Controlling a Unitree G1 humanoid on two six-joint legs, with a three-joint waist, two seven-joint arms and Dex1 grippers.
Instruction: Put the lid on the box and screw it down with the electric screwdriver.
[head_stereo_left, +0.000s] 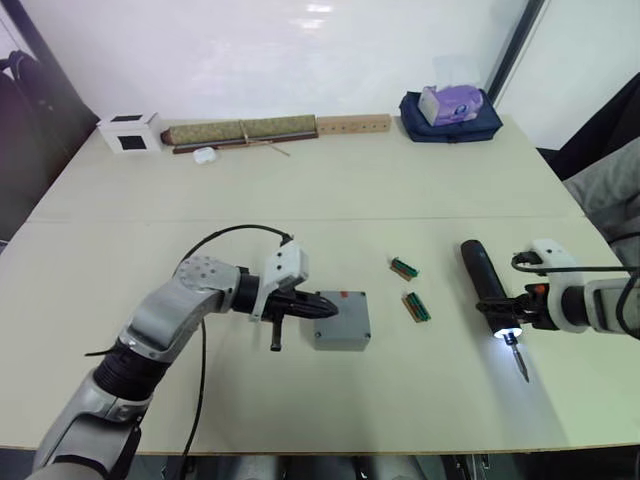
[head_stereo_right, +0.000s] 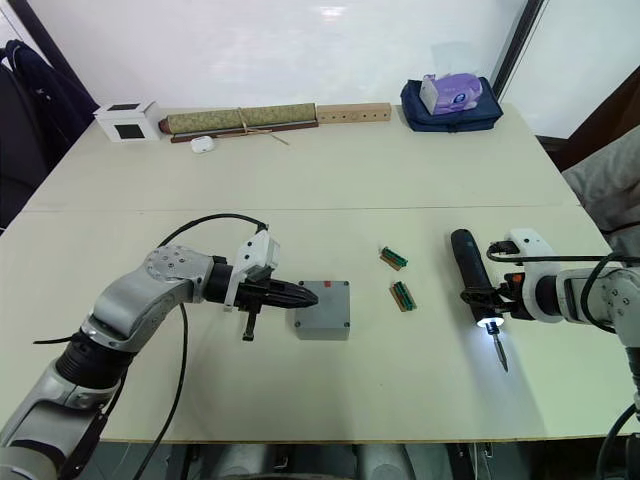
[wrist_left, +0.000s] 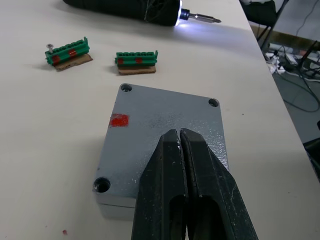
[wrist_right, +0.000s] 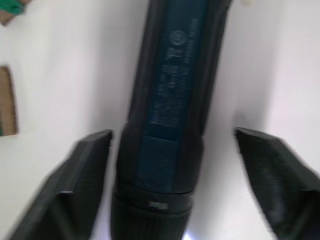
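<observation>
Pale beige table (head_stereo_left: 330, 190) carries everything. From its centre, the box with the lid (wrist_left: 165, 125) already on top sits at about 6 o'clock, a little toward the right arm. The left gripper (wrist_left: 181, 137) has its two black fingers pressed together, holding nothing, and the tips rest over the lid near its middle.

At about 4 o'clock from the centre lies the electric screwdriver (head_stereo_left: 488, 285), flat on the table, its light on. Its long axis runs from 12 to 6 o'clock, and the metal bit points toward the near edge of the table. The right gripper (wrist_right: 175, 170) stands wide open, one finger on each side of the tool's body, no longer gripping it. I judge the right arm is clearly the nearer one to it.

Two small green parts (head_stereo_left: 410, 288) lie between lid and screwdriver.
</observation>
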